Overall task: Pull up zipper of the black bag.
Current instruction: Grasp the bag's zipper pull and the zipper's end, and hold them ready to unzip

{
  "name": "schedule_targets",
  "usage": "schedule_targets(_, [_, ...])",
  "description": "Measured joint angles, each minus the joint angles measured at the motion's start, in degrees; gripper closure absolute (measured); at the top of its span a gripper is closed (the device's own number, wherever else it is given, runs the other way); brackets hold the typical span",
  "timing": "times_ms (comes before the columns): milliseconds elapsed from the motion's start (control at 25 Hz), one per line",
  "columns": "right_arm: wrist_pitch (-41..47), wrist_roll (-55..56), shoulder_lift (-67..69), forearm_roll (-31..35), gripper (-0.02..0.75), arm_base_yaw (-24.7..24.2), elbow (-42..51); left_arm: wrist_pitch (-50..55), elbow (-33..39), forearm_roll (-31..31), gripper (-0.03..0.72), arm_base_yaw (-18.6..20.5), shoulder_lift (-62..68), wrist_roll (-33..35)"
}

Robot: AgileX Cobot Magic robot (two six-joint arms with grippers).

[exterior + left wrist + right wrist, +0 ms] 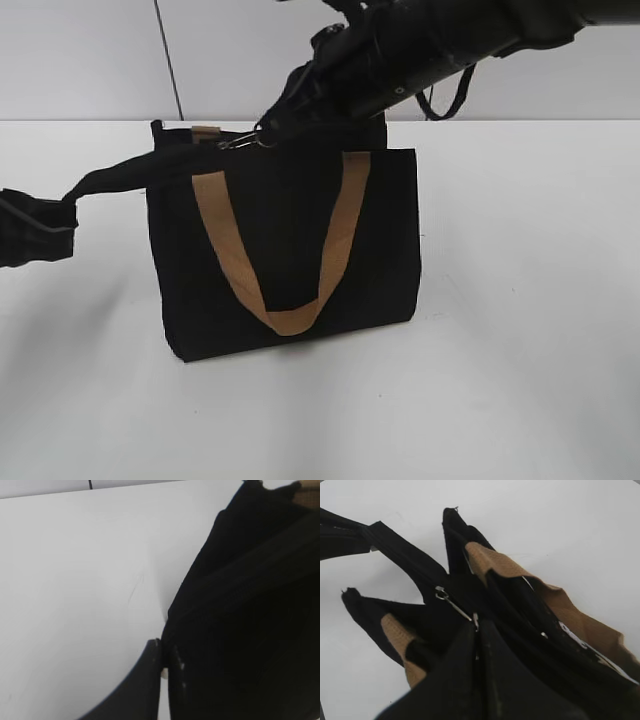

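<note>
1. Right wrist view, nearest: right pincer (pixel 477 630) has its jaws together on the far end of the zipper (pixel 454 605) pull tab. The silver tab runs from the tips toward 10 o'clock, ending at the slider on the black zip line.
2. Relation that matters: the tab's long axis lies in line with the pincer, and the zip line carries on past the slider toward 10 o'clock along a taut black tail (pixel 395 547). My read: the next pull goes along that line, not sideways.
3. Left wrist view: left pincer (pixel 166 660) has its jaws nearly closed with black fabric at the tips. Looks clamped on the bag's tail, though the contact itself is hard to see.
4. Exterior view: the black bag (pixel 290 255) stands upright mid-desk (pixel 520 380), tan strap (pixel 285 315) hanging in a U on its front.
5. The tab shows at the top edge, about 11 o'clock from the bag's centre, just under the right arm (pixel 420 50). The left pincer sits well off at 9 o'clock, holding the tail stretched out from the top left corner.
6. The right arm is on the zipper; the left only anchors. Judgement: slider is a little left of the middle of the top edge, and I cannot tell how much of the zip is shut.
7. Risk: tab slipping out, or bag tipping if the tension drops.
</note>
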Motion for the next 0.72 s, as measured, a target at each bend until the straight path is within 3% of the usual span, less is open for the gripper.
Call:
schedule_targets(480, [7.68,4.28,-2.79,-2.94,0.738,-11.76,0.00,0.41,-0.02,0.00,0.686,0.00,0.00,0.00])
schedule_targets(720, [10.33,4.67,-3.83,-4.44,0.738,-14.64,0.00,0.72,-0.02,0.00,0.686,0.00,0.00,0.00])
